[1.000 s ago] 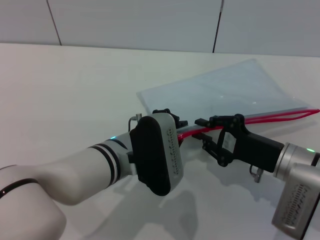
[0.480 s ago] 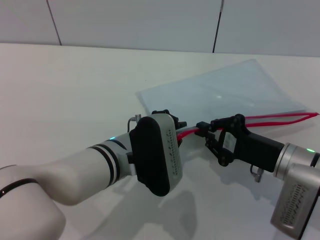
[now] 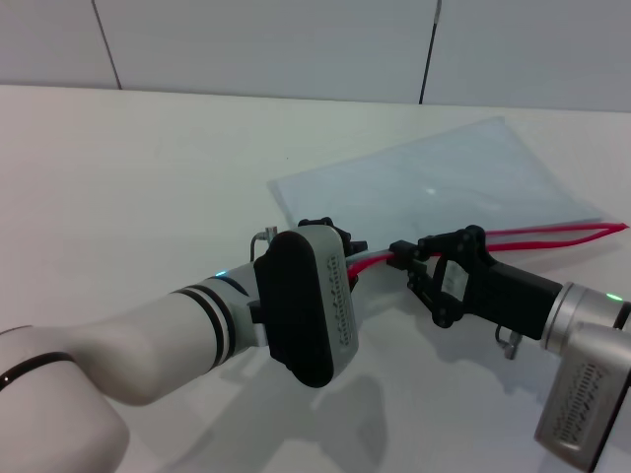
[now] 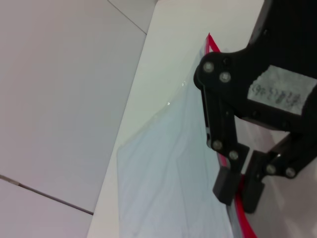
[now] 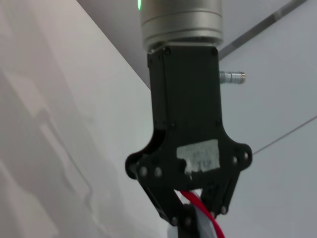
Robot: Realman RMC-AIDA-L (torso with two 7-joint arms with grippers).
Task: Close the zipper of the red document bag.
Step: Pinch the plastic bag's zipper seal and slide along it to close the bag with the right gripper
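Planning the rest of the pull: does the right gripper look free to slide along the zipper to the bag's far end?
Probably yes. The right gripper is pinched on the zipper, and the table beside that stretch shows nothing in the way.

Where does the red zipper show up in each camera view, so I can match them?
Head view: the zipper runs along the red document bag's near edge, from the right claw to the right border.
Left wrist view: zipper near the bottom, between the right claw's fingers.
Right wrist view: zipper bottom centre, in the left claw.
Shared landmark: the bag.
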